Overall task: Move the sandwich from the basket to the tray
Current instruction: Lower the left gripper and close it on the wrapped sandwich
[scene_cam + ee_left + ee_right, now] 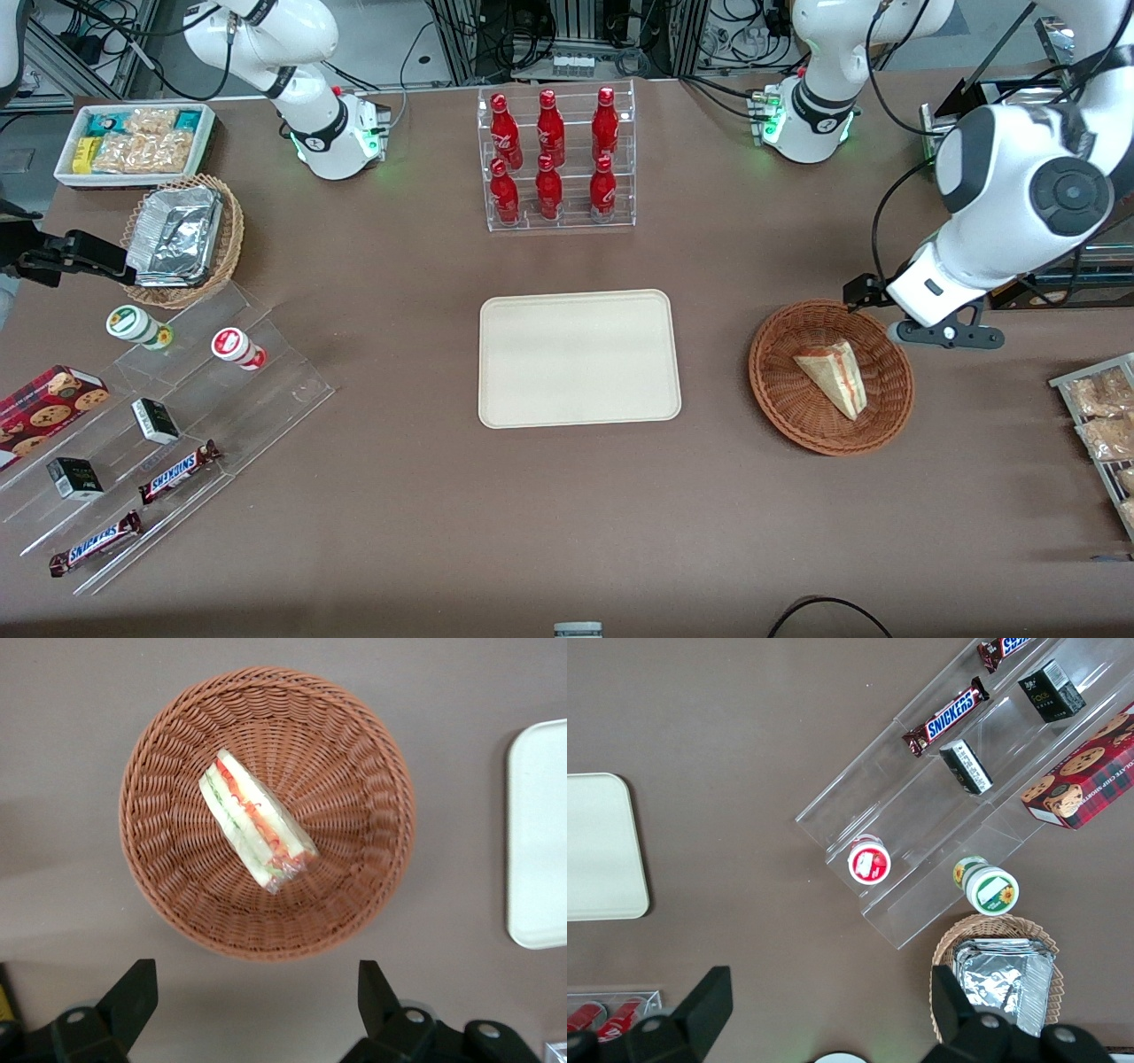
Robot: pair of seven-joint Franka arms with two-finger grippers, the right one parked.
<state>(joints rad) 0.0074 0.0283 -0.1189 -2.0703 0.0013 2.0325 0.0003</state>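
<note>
The sandwich is a tan wedge lying in the round reddish-brown basket toward the working arm's end of the table. In the left wrist view the sandwich shows its red, orange and green edge, near the middle of the basket. The cream tray lies flat and bare at the table's middle, beside the basket; its edge also shows in the left wrist view. My left gripper hovers just past the basket's rim, farther from the front camera. The gripper is open and holds nothing.
A clear rack of red bottles stands farther back than the tray. A rack of snack packets sits at the working arm's end. An acrylic stand with candy bars, a tan basket with foil containers and a white bin lie toward the parked arm's end.
</note>
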